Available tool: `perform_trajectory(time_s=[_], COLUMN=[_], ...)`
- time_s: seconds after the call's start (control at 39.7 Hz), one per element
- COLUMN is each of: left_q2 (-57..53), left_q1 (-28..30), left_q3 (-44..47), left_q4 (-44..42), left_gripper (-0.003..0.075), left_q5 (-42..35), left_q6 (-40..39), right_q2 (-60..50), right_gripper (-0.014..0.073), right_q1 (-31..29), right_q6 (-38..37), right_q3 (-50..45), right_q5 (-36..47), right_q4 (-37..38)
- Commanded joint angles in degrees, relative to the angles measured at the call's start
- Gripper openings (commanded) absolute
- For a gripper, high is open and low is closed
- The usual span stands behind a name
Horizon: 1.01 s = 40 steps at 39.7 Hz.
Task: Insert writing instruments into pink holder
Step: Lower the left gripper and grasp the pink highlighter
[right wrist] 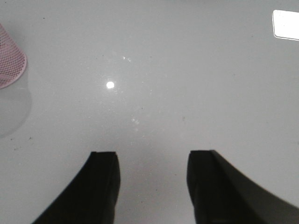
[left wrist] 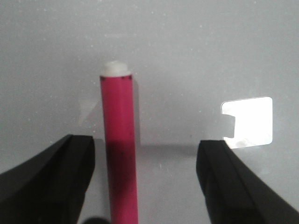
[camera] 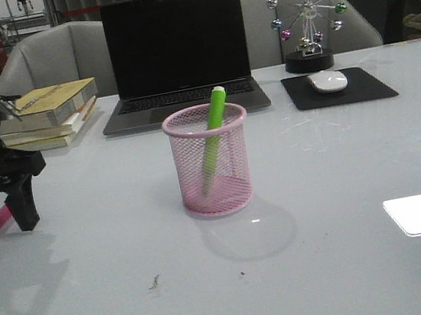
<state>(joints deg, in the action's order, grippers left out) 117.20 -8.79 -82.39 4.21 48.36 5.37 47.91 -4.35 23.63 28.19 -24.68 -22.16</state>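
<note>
Pink marker (left wrist: 120, 149) is lying between the released left end effector's (left wrist: 145, 182) fingers; right end effector (right wrist: 152, 186) is hanging released.

My left gripper (camera: 0, 212) sits low at the far left of the front frame, fingers (left wrist: 56, 182) pointing down and spread wide. My right gripper (right wrist: 152, 186) only shows in its wrist cam, jaws parted too, nothing between them.
</note>
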Motion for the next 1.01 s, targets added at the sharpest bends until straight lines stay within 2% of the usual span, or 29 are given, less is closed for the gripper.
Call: perform_trajectory(time_s=[0.0,0.18,0.43,0.5,0.68,0.98], left_q2=[-2.8,-1.67,1.17,1.4,1.4,-0.19], left_q1=[-0.36,-0.36,-0.36,-0.36,-0.36,-0.36], left_q3=[-1.66,-1.66,-1.66,-1.66,-1.66,-3.45], left_q4=[0.25,0.63,1.93,2.07,2.07,2.67], left_gripper=[0.05,0.0436,0.0411,0.0349,0.0087,0.0098], left_q5=[-2.52,-2.96,-0.47,0.11,0.78,3.93], left_q6=[-0.6,-0.6,-0.6,-0.6,-0.6,-0.6], right_q2=[-0.7,-0.7,-0.7,-0.7,-0.7,-0.7], right_gripper=[0.0444,0.0444,0.0444,0.0444,0.0444,0.0444], right_q1=[0.02,0.02,0.02,0.02,0.02,0.02], right_q6=[0.8,0.85,0.85,0.85,0.85,0.85], right_q3=[1.68,1.68,1.68,1.68,1.68,1.68], right_q5=[2.71,2.34,2.12,2.12,1.69,1.51], right_q4=[-1.09,-1.09,-1.09,-1.09,-1.09,-1.09])
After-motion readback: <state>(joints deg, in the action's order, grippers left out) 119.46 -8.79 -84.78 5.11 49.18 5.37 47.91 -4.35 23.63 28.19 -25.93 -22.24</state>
